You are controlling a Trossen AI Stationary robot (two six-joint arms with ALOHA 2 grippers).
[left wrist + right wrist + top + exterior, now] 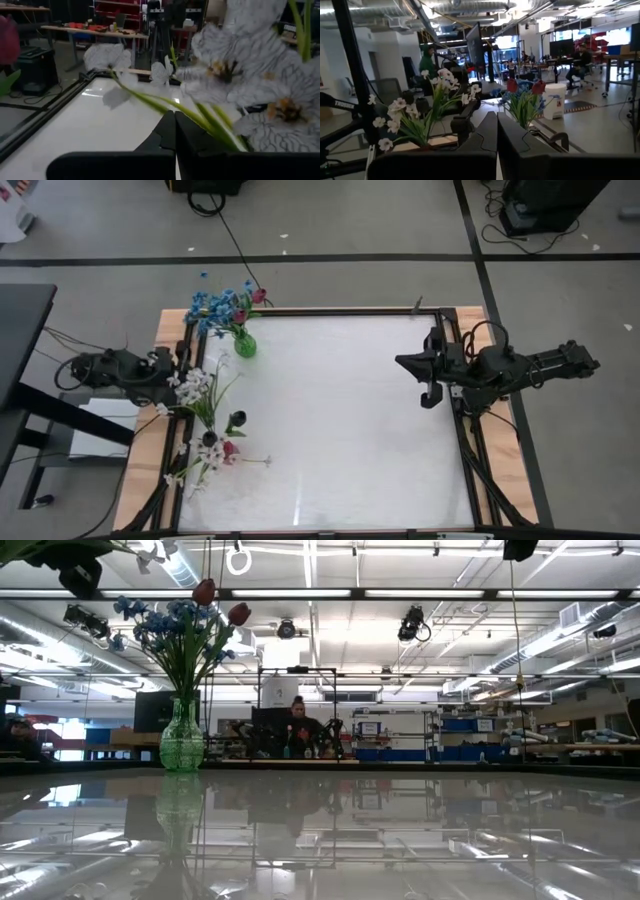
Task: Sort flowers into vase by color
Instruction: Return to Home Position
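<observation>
Left gripper (174, 116) is pinched closed and empty at the left edge of the table (350, 420), with white flowers (235, 75) right in front of it. Right gripper (496, 117) is also closed and empty, at the right edge. Blue flowers (212, 305) and tulips (258, 296) stand in the green vase (244, 344) at the far-left corner. White sprays and dark buds (236, 419) are bunched at the left edge, their vase hidden. I can't spot any loose stems, so sorting looks done. Only readable text: TROSSEN (345, 104) on the left arm (100, 368).

Green glass vase (181, 745): one. Pink-red tulip buds (238, 613): two in that vase, one in the white-blossom bunch (195, 385). Dark round buds (237, 418): two. Blue blossom clusters (165, 622): count indeterminate. White worktop (350, 430): one.
</observation>
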